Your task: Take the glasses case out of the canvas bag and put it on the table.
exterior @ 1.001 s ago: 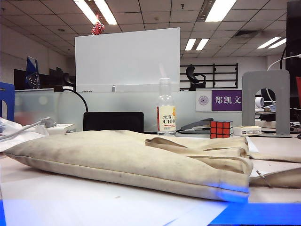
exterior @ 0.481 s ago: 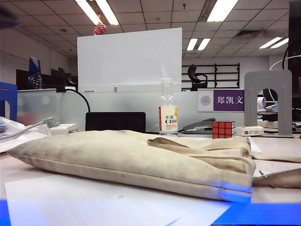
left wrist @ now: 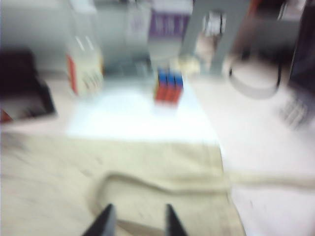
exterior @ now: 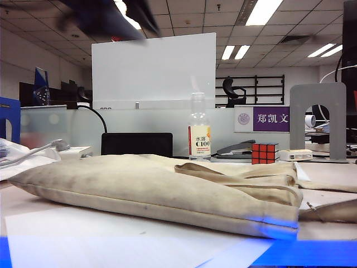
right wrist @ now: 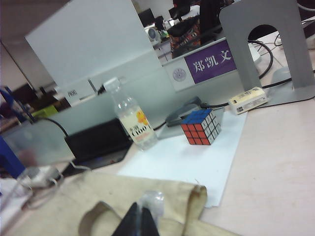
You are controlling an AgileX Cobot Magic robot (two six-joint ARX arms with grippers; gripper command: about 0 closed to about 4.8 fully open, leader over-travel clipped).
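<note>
Two robot grippers hover over a beige canvas bag [exterior: 156,187] lying flat on a pale tabletop [right wrist: 275,162].

From the left wrist camera, badly blurred, the left gripper [left wrist: 135,221] hangs above the bag with its dark fingers [left wrist: 104,222] parted and nothing between them. From the right wrist camera, the right gripper [right wrist: 136,220] is held high over the bag near a strap handle [right wrist: 101,211], fingers pressed together and empty. Beyond the bag stand a clear plastic bottle [exterior: 199,129], a Rubik's cube [exterior: 264,153], a grey-black stapler [exterior: 234,148] and a grey metal bookend [exterior: 318,120]. No glasses case shows in any view; whether it is inside the bag cannot be told.
</note>
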